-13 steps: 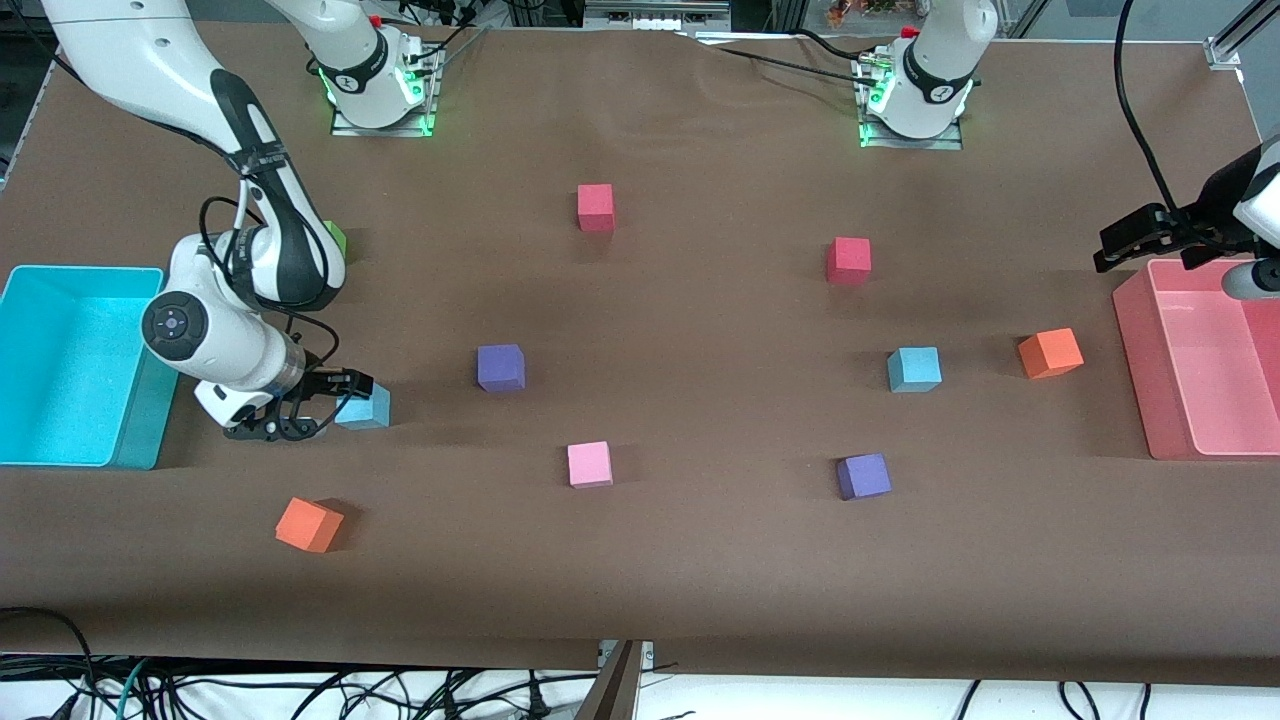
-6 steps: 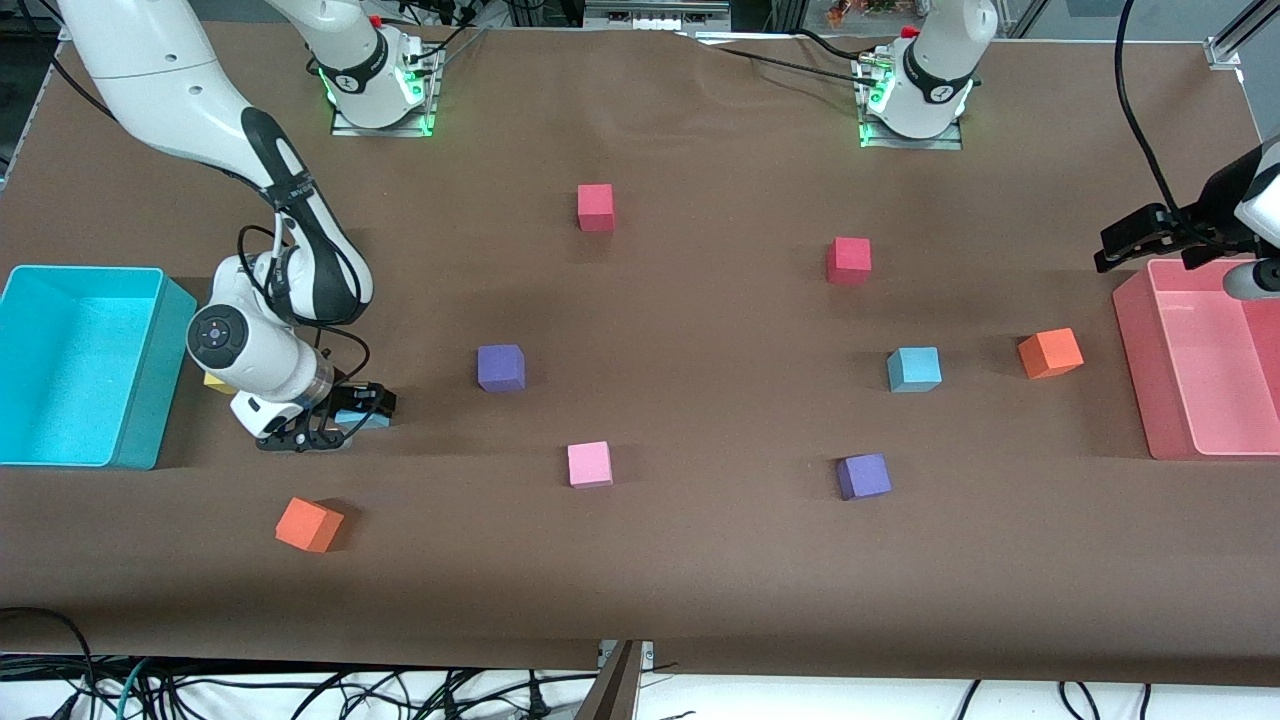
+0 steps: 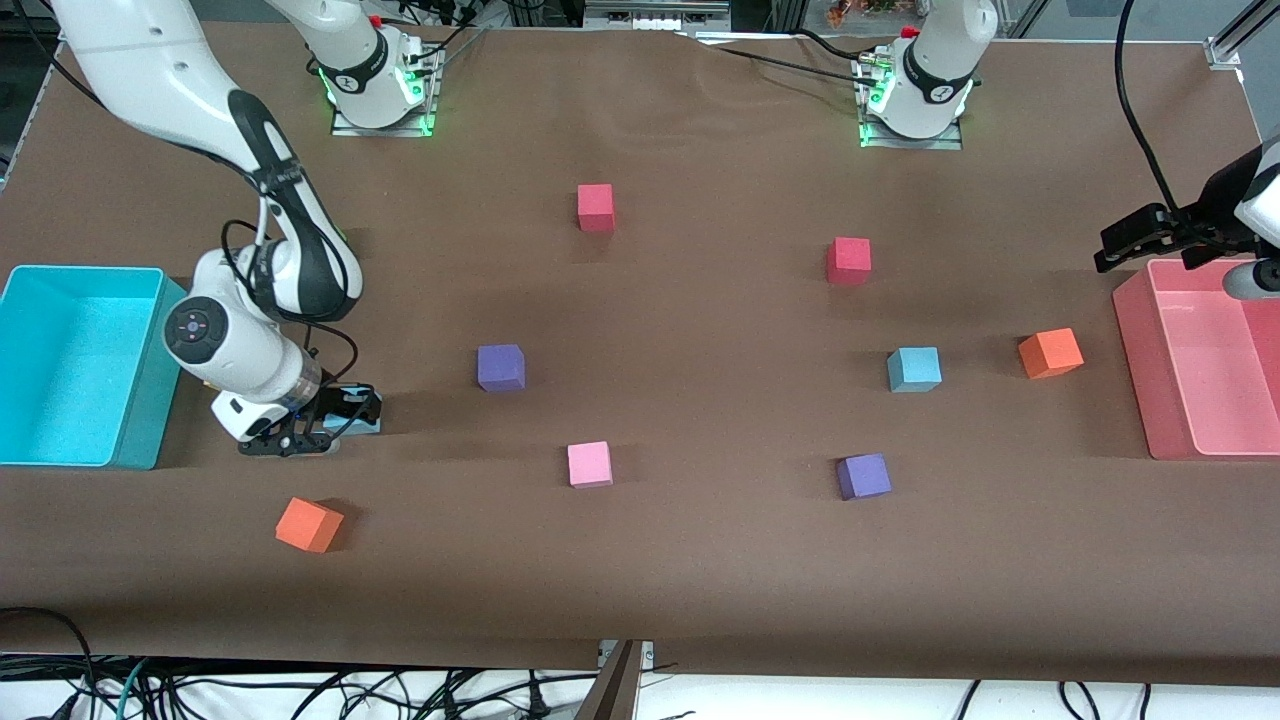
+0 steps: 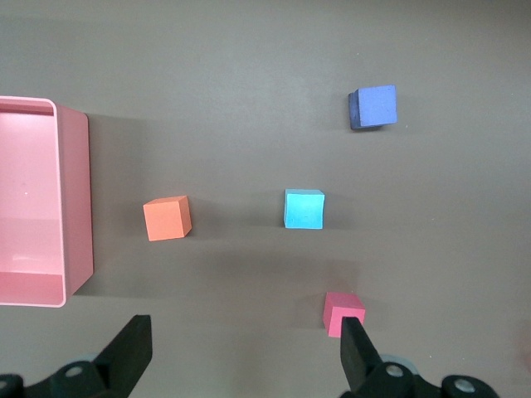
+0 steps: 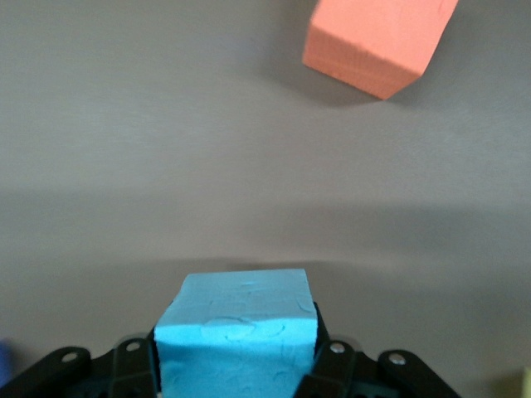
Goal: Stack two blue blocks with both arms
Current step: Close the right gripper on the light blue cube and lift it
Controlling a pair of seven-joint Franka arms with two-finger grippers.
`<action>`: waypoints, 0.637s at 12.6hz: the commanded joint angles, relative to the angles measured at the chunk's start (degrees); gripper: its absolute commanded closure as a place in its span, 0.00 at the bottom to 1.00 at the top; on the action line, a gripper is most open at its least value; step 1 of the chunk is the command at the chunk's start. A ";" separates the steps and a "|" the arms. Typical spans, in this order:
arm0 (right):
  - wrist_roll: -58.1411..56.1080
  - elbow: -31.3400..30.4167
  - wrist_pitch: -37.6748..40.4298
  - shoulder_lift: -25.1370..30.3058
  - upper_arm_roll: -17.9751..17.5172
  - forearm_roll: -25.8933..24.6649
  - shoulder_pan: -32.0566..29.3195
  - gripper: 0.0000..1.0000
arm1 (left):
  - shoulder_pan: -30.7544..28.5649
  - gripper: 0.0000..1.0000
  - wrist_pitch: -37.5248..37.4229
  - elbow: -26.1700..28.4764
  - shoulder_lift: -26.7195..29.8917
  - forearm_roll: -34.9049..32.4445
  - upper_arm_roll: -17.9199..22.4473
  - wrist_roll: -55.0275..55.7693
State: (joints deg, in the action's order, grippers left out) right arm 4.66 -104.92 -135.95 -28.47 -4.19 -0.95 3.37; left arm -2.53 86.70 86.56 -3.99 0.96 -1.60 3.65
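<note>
Blue blocks are well apart: one blue block (image 5: 236, 336) is being squeezed between the right gripper (image 3: 325, 425) fingers, down near the teal bin (image 3: 60, 460) at the right arm's end, & the other blue block (image 3: 914, 369) is lying free toward the left arm's end, beside an orange cube (image 3: 1050, 352). Right gripper is closing tight on its block, prob so it can be carried over & set on top of the 2nd one. Block seems to be lifted off the table already. Left gripper (image 4: 241, 356) is hanging wide open, holding nothing, up over the edge of the pink bin (image 3: 1135, 360); that arm is waiting, w/ its camera looking down on the free blue block, maybe getting ready to help w/ the stack. Teal bin is looking empty inside. Pink bin is looking empty too, as far as its inside is showing. Another orange cube (image 3: 309, 524) is lying near the held block, closer to the front camera, so the lift is needing a bit of care.
</note>
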 commanded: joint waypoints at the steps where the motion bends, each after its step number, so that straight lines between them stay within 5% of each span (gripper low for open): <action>1: 2.44 0.15 10.05 7.97 -1.87 0.24 1.72 0.82 | -0.29 0.00 -0.92 -1.13 -0.23 0.01 -0.16 0.39; 5: 19.30 4.01 17.03 7.91 -5.72 0.24 10.42 0.81 | -0.29 0.00 -0.92 -1.04 -0.23 -0.08 -0.16 0.39; 8: 33.37 9.53 15.36 0.38 -7.93 -0.19 18.31 0.81 | -0.29 0.00 -0.66 -0.86 -0.31 0.01 -0.16 0.30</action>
State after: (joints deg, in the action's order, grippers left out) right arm 32.60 -101.14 -120.42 -22.05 -11.95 -0.81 17.86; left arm -2.60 86.70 86.55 -4.04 0.96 -1.59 3.65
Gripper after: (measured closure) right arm 0.401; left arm 0.000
